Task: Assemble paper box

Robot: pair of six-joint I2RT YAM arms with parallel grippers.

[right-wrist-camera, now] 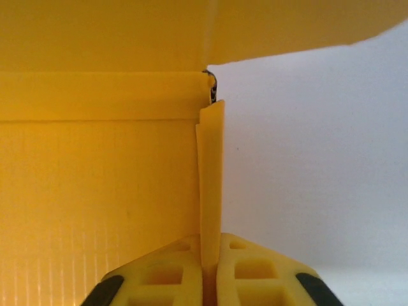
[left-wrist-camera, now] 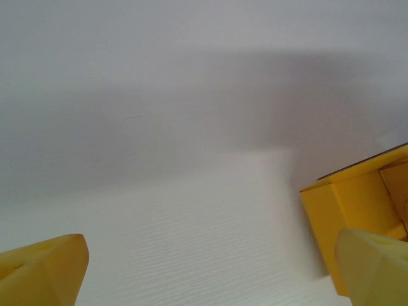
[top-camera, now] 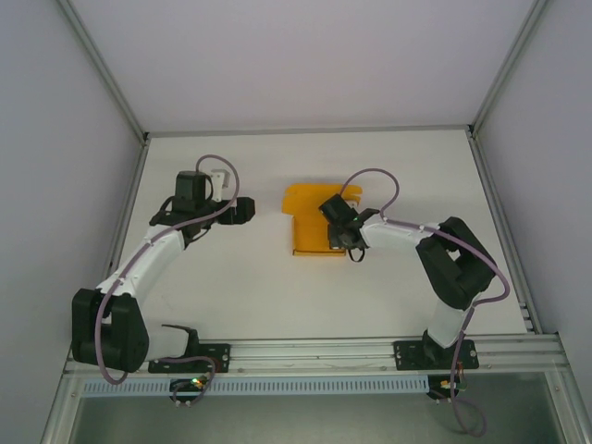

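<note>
The orange paper box (top-camera: 305, 220) lies partly folded in the middle of the white table, its lid flap spread toward the back. My right gripper (top-camera: 339, 237) is at the box's right side. In the right wrist view it (right-wrist-camera: 210, 256) is shut on the thin upright side wall (right-wrist-camera: 210, 172), with the box's inner floor (right-wrist-camera: 95, 185) to the left of that wall. My left gripper (top-camera: 242, 211) hovers just left of the box, apart from it. Seen from the left wrist, it (left-wrist-camera: 210, 274) stands wide open with bare table between its fingers, and a box corner (left-wrist-camera: 347, 204) shows beyond the right finger.
White enclosure walls stand on the left, the right and at the back (top-camera: 305, 65). An aluminium rail (top-camera: 370, 353) with both arm bases runs along the near edge. Bare table (top-camera: 277, 296) lies in front of the box.
</note>
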